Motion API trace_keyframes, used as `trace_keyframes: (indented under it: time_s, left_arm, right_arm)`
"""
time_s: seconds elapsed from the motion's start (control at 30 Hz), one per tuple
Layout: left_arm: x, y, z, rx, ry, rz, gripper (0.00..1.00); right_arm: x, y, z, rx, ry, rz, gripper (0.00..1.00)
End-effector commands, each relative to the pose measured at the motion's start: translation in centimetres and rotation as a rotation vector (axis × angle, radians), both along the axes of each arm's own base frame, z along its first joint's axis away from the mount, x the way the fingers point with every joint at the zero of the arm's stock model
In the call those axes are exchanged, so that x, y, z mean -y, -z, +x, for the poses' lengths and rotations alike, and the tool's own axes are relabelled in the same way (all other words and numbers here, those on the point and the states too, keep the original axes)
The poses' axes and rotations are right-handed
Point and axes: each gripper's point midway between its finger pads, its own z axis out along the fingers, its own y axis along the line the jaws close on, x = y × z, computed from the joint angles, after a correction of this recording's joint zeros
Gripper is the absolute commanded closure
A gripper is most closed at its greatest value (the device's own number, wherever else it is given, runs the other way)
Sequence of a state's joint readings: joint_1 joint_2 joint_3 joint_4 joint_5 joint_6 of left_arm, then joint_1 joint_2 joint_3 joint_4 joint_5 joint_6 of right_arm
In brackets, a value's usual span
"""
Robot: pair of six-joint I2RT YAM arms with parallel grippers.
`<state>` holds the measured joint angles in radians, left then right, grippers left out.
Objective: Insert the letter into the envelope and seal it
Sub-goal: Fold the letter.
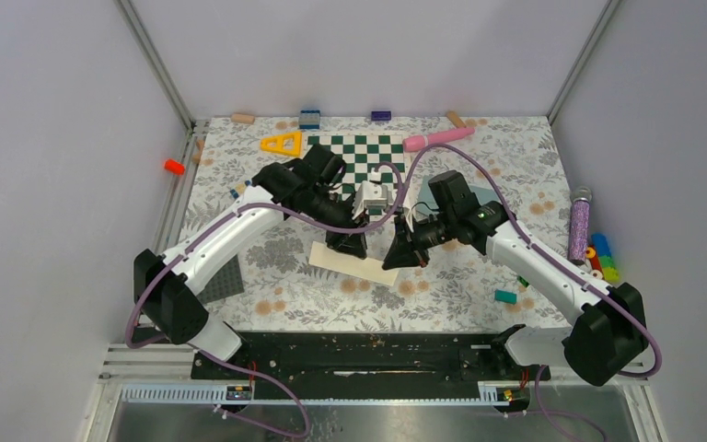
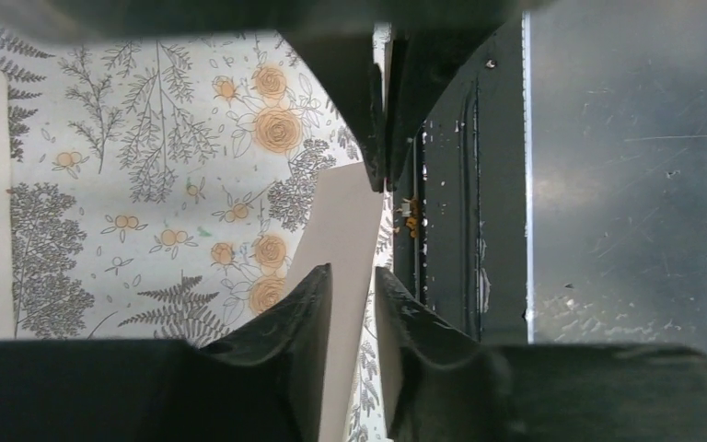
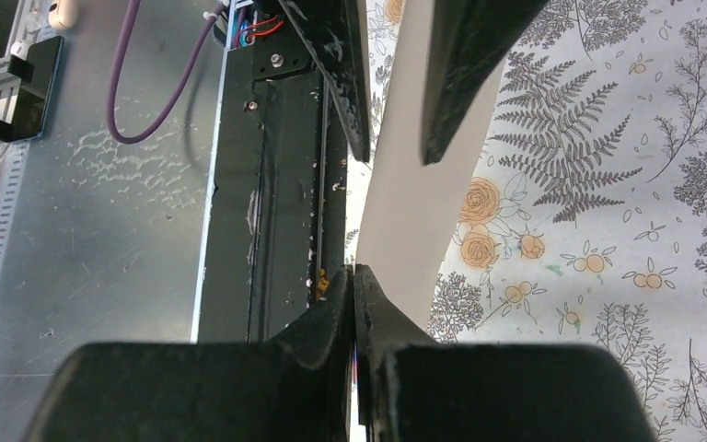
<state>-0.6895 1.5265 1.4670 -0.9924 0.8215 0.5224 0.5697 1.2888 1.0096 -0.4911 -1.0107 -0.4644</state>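
Note:
The letter (image 1: 354, 264) shows its cream back as a long strip in the middle of the floral table, between my two grippers. My right gripper (image 1: 403, 258) is shut on the letter's corner, as the right wrist view shows (image 3: 354, 276). My left gripper (image 1: 345, 247) is open, its fingers apart with the letter (image 2: 345, 230) passing between them (image 2: 353, 276). In the right wrist view the letter (image 3: 414, 212) runs up between the left gripper's spread fingers (image 3: 396, 157). A piece of the teal envelope (image 1: 490, 195) shows behind my right arm, mostly hidden.
The green-white chessboard (image 1: 359, 152) lies behind the grippers. A yellow triangle (image 1: 283, 143) and a pink cylinder (image 1: 437, 138) flank it. A dark grey baseplate (image 1: 224, 279) sits at the left, a purple glitter tube (image 1: 578, 224), coloured blocks (image 1: 601, 258) and a teal block (image 1: 505, 296) at the right.

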Motion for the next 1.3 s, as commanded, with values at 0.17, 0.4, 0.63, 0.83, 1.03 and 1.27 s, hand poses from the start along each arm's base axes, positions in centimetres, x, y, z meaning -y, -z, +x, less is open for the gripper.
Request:
trace_keyframes:
  time_s: [0.17,0.4,0.63,0.83,1.03,1.27]
  left_arm:
    - [0.3,-1.5,-0.8,0.057,0.051,-0.036,0.87]
    - [-0.4,-0.8,-1.4,0.055,0.059,-0.019,0.53]
    - [-0.6,0.2,-1.3,0.043,0.059,0.012,0.67]
    - [-0.6,0.3,-1.0,0.048,0.054,0.015,0.84]
    - [-1.0,0.2,-0.7,0.064,0.045,0.016,0.74]
    - [-2.0,0.0,0.0,0.089,0.024,0.024,0.9]
  right_arm:
    - [-0.3,-1.5,0.3,0.075,-0.004,0.022,1.0]
    - [-0.2,-1.9,0.3,0.082,0.0,0.028,1.0]
    - [0.2,-2.6,0.4,0.095,0.012,0.047,1.0]
    - [0.4,-2.9,0.5,0.105,0.018,0.057,1.0]
    - [0.6,-3.2,0.6,0.118,0.031,0.067,1.0]
    - [0.7,-2.7,0.8,0.118,0.036,0.055,1.0]
